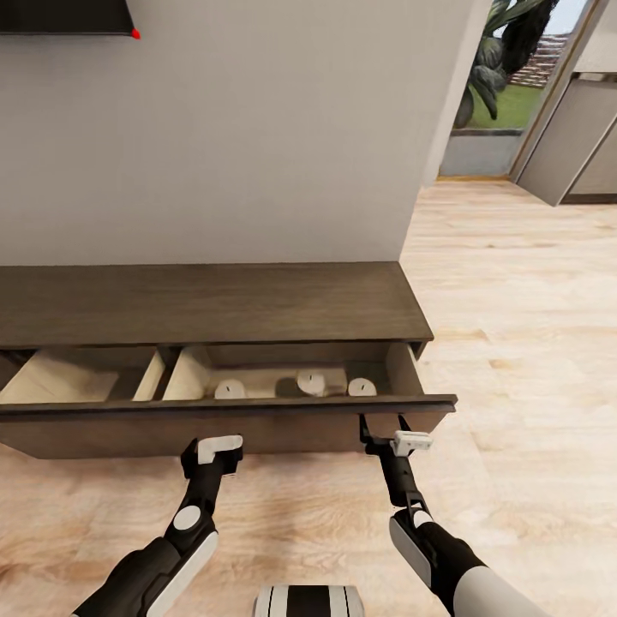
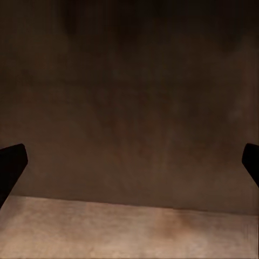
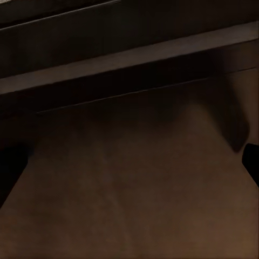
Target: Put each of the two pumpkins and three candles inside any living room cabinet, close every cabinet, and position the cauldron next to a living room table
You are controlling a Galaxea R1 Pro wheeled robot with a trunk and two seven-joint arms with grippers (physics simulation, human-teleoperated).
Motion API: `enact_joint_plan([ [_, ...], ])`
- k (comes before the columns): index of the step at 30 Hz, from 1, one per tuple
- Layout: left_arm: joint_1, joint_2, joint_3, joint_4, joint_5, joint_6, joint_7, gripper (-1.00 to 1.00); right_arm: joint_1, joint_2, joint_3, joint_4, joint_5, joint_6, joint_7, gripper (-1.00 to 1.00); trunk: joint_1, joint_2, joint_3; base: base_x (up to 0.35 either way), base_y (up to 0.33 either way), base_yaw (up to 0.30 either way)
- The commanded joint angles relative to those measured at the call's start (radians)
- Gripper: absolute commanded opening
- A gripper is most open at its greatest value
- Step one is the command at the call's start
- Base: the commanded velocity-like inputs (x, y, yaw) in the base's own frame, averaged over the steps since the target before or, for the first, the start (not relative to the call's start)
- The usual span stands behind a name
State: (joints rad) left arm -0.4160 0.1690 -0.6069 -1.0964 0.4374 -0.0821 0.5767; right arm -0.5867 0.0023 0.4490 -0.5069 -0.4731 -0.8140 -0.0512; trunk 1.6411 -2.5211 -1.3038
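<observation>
The long dark-brown cabinet (image 1: 206, 304) stands against the wall with its drawer (image 1: 257, 424) pulled out. Three pale squat candles (image 1: 230, 390), (image 1: 311, 381), (image 1: 362, 387) sit in the drawer's right compartment. My left gripper (image 1: 210, 447) is open, right at the drawer front; the left wrist view shows its gripper (image 2: 129, 167) spread wide facing that brown panel (image 2: 129, 108). My right gripper (image 1: 383, 426) is open too, its fingers just under the drawer's top lip; in the right wrist view the gripper (image 3: 129, 162) faces the same lip (image 3: 129, 59). The pumpkins, the cauldron and the table are out of view.
A pale wall (image 1: 240, 128) rises behind the cabinet. Light wood floor (image 1: 531, 343) runs to the right, toward a doorway with plants (image 1: 506, 60) and grey cupboard doors (image 1: 570, 146). The drawer's left compartment (image 1: 60, 377) shows a bare beige bottom.
</observation>
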Motion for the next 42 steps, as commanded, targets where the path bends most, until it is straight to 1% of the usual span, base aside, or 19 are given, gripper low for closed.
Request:
enact_joint_plan([
  [1, -0.001, 0.001, -0.005, 0.0, 0.011, -0.008, 0.006, 1.0, -0.002, -0.001, 0.005, 0.0, -0.012, -0.005, -0.006, 1.0, 0.0, 0.0, -0.001, 0.265, 0.0, 0.0],
  [11, -0.001, 0.001, -0.006, 0.0, 0.011, -0.009, 0.006, 1.0, -0.001, 0.0, 0.005, -0.002, -0.012, -0.005, -0.006, 1.0, 0.0, 0.0, -0.001, 0.232, 0.0, 0.0],
  [25, -0.001, 0.001, -0.007, 0.001, 0.011, -0.009, 0.006, 1.0, -0.001, -0.001, 0.005, -0.002, -0.012, -0.005, -0.004, 1.0, 0.0, 0.0, -0.001, 0.164, 0.0, 0.0],
  [35, 0.003, 0.001, -0.007, 0.001, 0.009, -0.011, 0.009, 1.0, -0.001, -0.001, 0.005, -0.002, -0.012, -0.005, -0.004, 1.0, 0.0, 0.0, -0.001, -0.169, 0.0, 0.0],
  [38, 0.003, 0.0, -0.007, 0.001, 0.01, -0.01, 0.007, 1.0, -0.001, -0.001, 0.005, -0.003, -0.012, -0.005, -0.004, 1.0, 0.0, 0.0, -0.001, 0.105, 0.0, 0.0],
  [42, 0.003, 0.0, -0.007, 0.001, 0.01, -0.009, 0.005, 1.0, -0.002, -0.001, 0.005, -0.003, -0.012, -0.005, -0.004, 1.0, 0.0, 0.0, -0.001, 0.291, 0.0, 0.0],
])
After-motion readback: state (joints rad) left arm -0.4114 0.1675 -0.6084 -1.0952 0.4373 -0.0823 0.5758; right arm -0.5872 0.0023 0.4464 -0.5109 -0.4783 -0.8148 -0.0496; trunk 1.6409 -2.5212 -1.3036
